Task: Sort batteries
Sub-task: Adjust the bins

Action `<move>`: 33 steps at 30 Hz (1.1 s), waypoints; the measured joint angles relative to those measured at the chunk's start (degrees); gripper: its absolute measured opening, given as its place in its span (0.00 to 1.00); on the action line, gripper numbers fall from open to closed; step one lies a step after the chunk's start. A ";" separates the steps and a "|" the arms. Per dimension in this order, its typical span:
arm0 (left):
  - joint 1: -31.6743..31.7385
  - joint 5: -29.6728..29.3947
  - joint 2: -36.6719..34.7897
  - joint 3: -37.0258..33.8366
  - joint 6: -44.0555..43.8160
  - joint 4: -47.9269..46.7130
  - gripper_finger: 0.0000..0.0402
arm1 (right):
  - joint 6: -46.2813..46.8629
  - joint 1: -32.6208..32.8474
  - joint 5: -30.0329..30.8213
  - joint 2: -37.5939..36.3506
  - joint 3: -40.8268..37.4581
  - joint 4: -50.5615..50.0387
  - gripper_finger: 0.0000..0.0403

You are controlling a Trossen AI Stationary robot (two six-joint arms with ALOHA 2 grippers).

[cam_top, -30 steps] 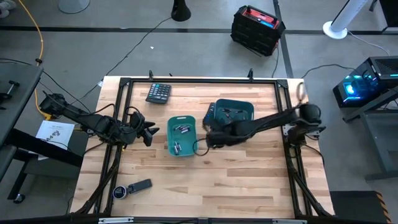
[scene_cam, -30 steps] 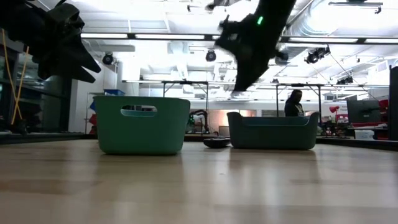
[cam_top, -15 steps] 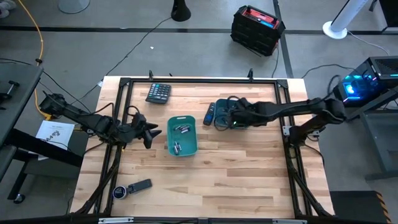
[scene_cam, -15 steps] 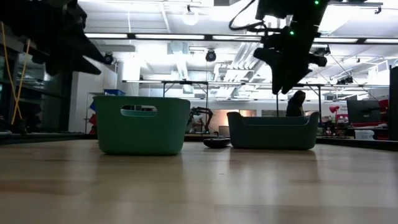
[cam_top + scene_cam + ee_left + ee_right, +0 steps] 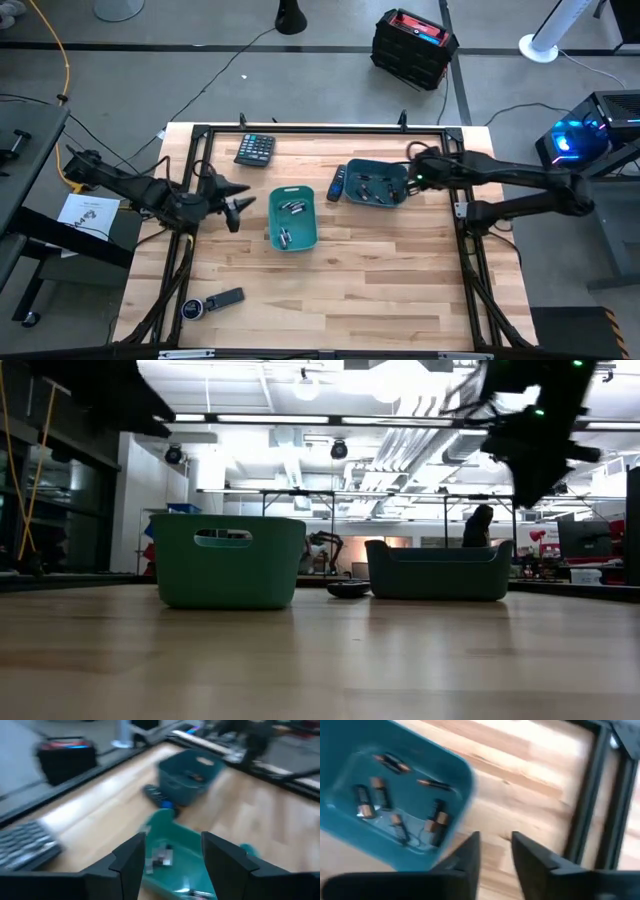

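Several small batteries lie in the light teal bin, and several more batteries lie in the darker teal bin. My left gripper hovers open just left of the light bin, its fingers pointing toward it. My right gripper hangs open in the air by the right end of the darker bin, holding nothing. Both bins stand on their bases on the table.
A black remote lies against the darker bin's left side. A dark calculator sits near the far left corner, and another small dark device near the near left corner. A black frame runs round the table's edges.
My right gripper has swept from beside the light bin's right side toward the table's right and far edges, passing over the darker bin to its right end. My left gripper has risen a little, leaving the low view's top.
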 joint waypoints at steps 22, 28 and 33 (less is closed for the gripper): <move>3.46 9.64 7.88 -15.90 -33.40 1.43 0.00 | 14.44 -6.77 -5.03 -7.74 -28.98 37.31 0.00; 3.93 9.26 10.17 -22.11 -39.26 11.42 0.00 | 11.44 -15.21 -3.89 -7.79 -28.69 42.77 0.00; 5.26 9.20 11.62 -25.30 -40.51 17.19 0.00 | 7.10 -21.76 -7.09 -7.74 -28.67 50.74 0.00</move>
